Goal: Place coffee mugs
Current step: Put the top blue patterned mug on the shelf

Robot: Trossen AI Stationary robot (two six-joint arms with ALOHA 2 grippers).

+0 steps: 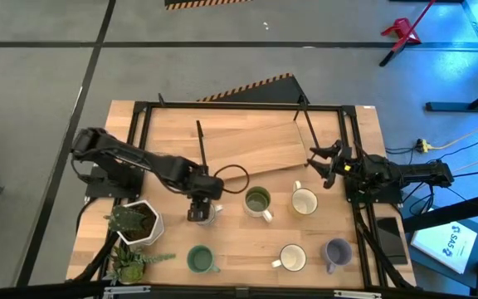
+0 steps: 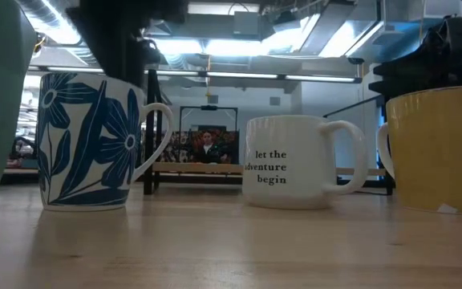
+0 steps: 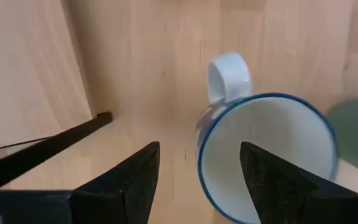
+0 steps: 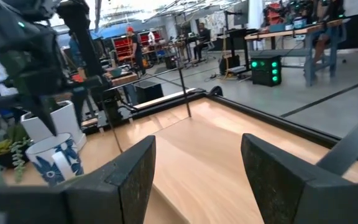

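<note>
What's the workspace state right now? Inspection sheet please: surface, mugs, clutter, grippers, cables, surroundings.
Surface: wooden table with a loose wooden board at the back.
Job's things: six mugs upright; blue-patterned mug, olive mug, cream mug, teal mug, white mug, lavender mug.
Clutter: white plant pot with greenery.
Grippers: left gripper open, above the blue-patterned mug's rim; right gripper open, off the mugs.
Cables: black loop hanging from the left arm; orange cable on the floor.
Surroundings: red stand, dark phone-like slab.
</note>
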